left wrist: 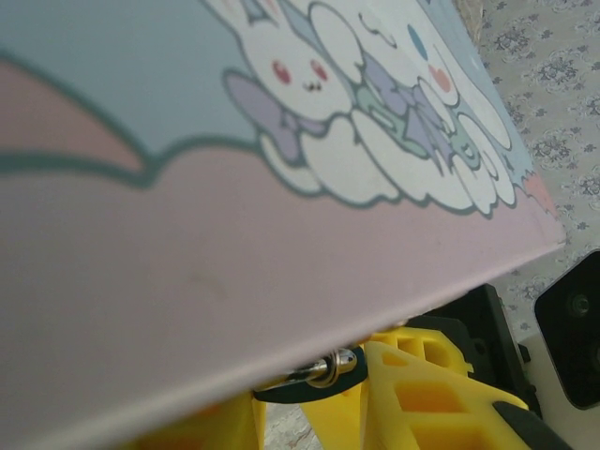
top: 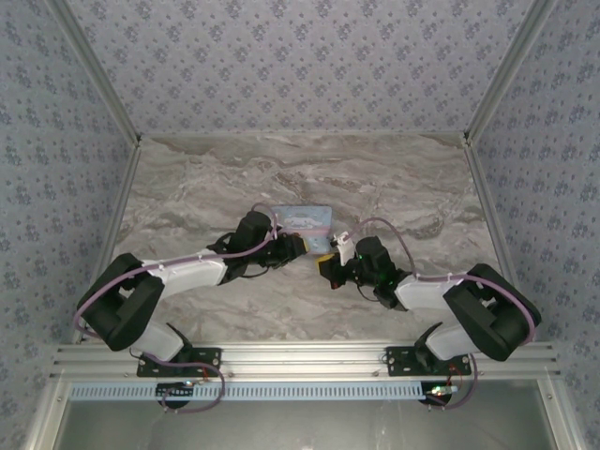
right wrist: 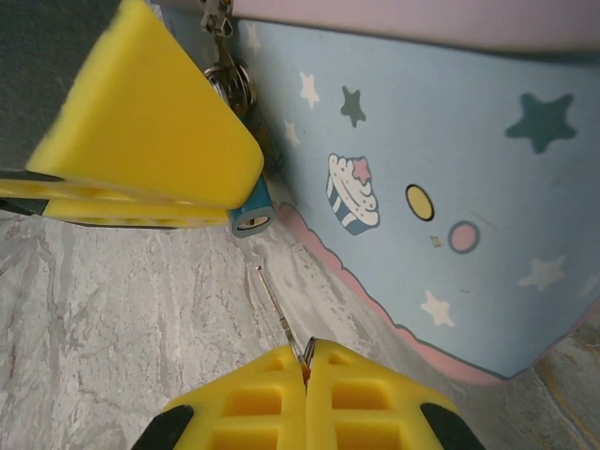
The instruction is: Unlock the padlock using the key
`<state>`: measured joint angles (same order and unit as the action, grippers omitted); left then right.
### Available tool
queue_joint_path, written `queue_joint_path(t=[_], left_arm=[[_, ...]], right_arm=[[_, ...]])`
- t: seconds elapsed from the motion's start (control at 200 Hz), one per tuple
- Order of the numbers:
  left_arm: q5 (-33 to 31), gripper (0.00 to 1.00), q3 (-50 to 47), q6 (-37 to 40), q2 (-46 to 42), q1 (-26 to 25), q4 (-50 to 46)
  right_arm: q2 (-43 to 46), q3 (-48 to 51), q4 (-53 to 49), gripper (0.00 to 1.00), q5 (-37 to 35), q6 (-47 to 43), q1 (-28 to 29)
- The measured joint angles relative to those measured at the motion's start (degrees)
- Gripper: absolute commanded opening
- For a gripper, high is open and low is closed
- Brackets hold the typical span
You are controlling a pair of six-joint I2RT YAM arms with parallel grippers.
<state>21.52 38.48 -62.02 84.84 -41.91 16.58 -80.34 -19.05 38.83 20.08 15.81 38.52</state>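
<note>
In the right wrist view the right gripper (right wrist: pixel 307 349) is pressing its yellow fingers fully together and pinching the key (right wrist: pixel 278 314), whose thin metal shaft is sticking out from the seam between them. The key is pointing at the padlock (right wrist: pixel 251 214), a small teal block showing its keyhole end. Its tip is stopping near the keyhole, not touching. The padlock is hanging against the side of the blue tin (right wrist: pixel 450 187), just above the marble worktop (right wrist: pixel 122 319), and is peeking out from under a yellow finger (right wrist: pixel 141 141) of the left gripper (top: pixel 305 247) (I cannot tell whether that gripper is actually clamping it). The left wrist view is showing the tin's cartoon lid and a shiny metal fitting (left wrist: pixel 333 366) below its edge. The top view is showing both grippers meeting at the tin's near side.
</note>
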Motion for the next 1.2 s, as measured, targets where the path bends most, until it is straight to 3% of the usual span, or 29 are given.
queue_joint_path(t=[1.199], left_arm=[[0.04,0.27,0.07,-0.02,0.0,0.66,-0.11]], right_arm=[[-3.48,-4.24,-0.28,0.0,1.68,-0.02,-0.42]])
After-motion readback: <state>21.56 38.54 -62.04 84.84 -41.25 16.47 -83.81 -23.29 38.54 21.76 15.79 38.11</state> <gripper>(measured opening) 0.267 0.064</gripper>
